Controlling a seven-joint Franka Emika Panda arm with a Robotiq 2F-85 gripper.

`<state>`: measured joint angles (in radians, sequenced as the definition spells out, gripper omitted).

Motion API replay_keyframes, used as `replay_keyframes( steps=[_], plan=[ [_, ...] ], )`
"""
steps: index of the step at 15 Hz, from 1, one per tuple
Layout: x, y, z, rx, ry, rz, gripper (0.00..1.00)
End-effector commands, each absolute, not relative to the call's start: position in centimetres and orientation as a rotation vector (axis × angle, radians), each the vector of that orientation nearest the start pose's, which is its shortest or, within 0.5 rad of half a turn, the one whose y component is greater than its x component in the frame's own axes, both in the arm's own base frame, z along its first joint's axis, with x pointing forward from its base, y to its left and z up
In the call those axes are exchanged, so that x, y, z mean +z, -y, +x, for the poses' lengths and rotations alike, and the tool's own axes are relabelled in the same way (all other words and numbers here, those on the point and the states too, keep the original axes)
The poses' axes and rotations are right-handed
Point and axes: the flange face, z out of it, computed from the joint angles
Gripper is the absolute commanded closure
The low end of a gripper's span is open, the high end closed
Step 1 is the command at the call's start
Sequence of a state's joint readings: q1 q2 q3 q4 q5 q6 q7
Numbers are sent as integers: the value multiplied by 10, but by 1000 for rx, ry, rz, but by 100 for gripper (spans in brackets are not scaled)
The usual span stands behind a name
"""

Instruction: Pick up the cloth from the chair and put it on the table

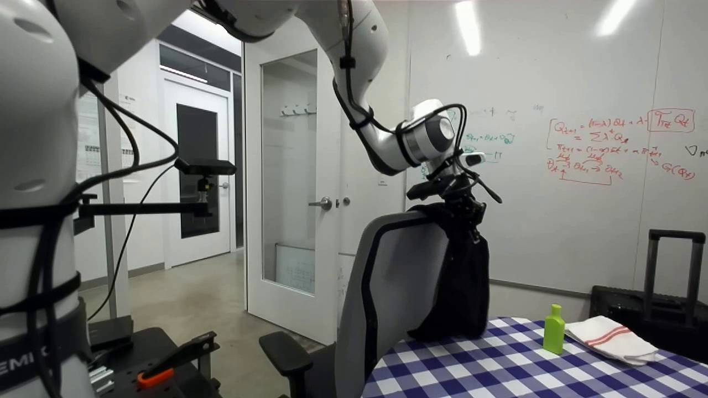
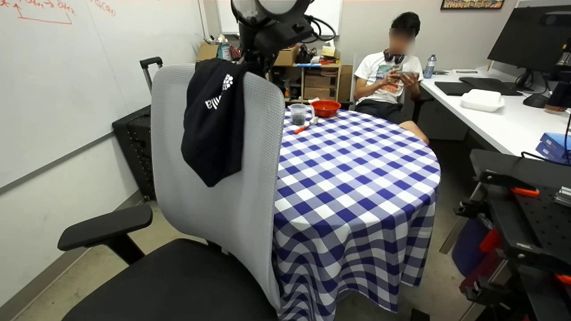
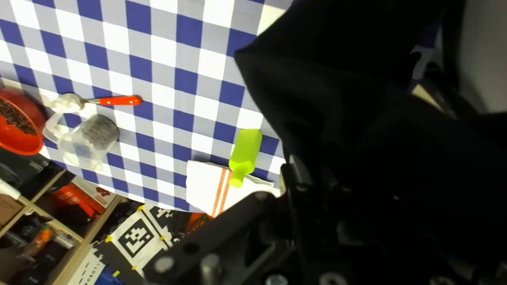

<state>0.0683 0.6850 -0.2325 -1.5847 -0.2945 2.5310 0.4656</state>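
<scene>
The cloth is black with white lettering and drapes over the top of the grey chair's backrest. In an exterior view, the cloth hangs down the seat side of the chair. Its far side hangs toward the checkered table, its lower end at the table's edge. My gripper is at the backrest's top, with fabric gathered at its fingers. In the wrist view, the gripper looks closed on the cloth, which hides the right finger and much of the jaws.
On the table stand a green bottle, a folded white towel, a red bowl, a clear cup and a red-handled spoon. A person sits beyond the table. A black case stands by the whiteboard.
</scene>
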Motion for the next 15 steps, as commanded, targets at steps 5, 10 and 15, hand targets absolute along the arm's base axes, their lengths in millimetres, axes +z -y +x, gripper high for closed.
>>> replay_keyframes(
  steps=[5, 10, 15],
  plan=[
    [223, 159, 755, -565, -831, -3462, 98],
    [200, 215, 746, -534, -1108, -3470, 98],
    [178, 252, 748, -544, -1322, -3445, 98]
  ],
)
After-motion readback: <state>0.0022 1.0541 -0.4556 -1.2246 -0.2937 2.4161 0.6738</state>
